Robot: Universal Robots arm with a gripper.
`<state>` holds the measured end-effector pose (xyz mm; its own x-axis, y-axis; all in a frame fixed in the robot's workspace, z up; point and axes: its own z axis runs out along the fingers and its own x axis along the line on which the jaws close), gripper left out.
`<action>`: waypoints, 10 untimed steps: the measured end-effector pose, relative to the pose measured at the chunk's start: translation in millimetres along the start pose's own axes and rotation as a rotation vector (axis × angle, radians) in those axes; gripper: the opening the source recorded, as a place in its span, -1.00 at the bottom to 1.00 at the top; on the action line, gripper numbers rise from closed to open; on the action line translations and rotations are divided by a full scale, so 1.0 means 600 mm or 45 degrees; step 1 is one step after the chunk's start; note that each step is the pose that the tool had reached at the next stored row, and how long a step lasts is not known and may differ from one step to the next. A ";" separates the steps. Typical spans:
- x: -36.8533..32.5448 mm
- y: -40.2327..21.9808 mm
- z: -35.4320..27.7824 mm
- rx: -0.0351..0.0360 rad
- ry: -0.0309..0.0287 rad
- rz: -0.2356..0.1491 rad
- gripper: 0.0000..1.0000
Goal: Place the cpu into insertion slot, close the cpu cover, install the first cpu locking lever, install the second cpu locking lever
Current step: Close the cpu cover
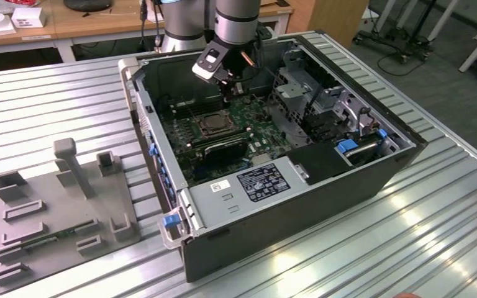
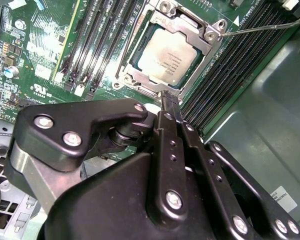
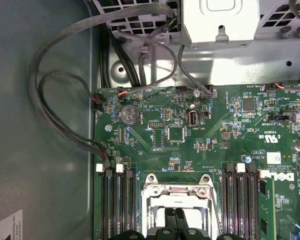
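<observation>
Two slim black fingers [image 2: 166, 135] of the gripper [image 2: 169, 99] are pressed together w/ nothing visible btwn them. Tips sit at the near edge of the thin silvery metal cpu cover [image 2: 210, 40], hiding that bit. Small flat silvery-grey square cpu [image 2: 167, 55] lies in the black-framed insertion slot [image 1: 214, 124] on the green motherboard [image 2: 40, 60], cover flat round it; slot frame mostly hidden.

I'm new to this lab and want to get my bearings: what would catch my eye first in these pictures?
In the exterior view, an open computer case lies on a slatted metal table, with the arm reaching down into it. In the second wrist view, the silvery cpu lies framed by the flat-lying cpu cover on the green motherboard. The gripper, fingers together, is right at the cover's edge.
</observation>
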<state>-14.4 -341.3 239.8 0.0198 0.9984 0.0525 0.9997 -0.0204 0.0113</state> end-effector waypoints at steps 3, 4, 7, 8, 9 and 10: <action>0.000 0.000 0.000 0.0010 0.0003 -0.018 -0.79; 0.000 0.000 0.000 0.0016 0.0004 -0.032 -0.79; 0.000 0.000 0.000 0.0039 0.0008 -0.074 -0.79; 0.000 0.000 0.000 0.0047 0.0009 -0.090 -0.79; 0.000 0.000 0.000 0.0055 0.0012 -0.106 -0.79; 0.000 0.000 0.000 0.0064 0.0014 -0.122 -0.79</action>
<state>-14.5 -341.3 239.6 -0.0760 0.9957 0.0525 0.9971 0.0755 0.0113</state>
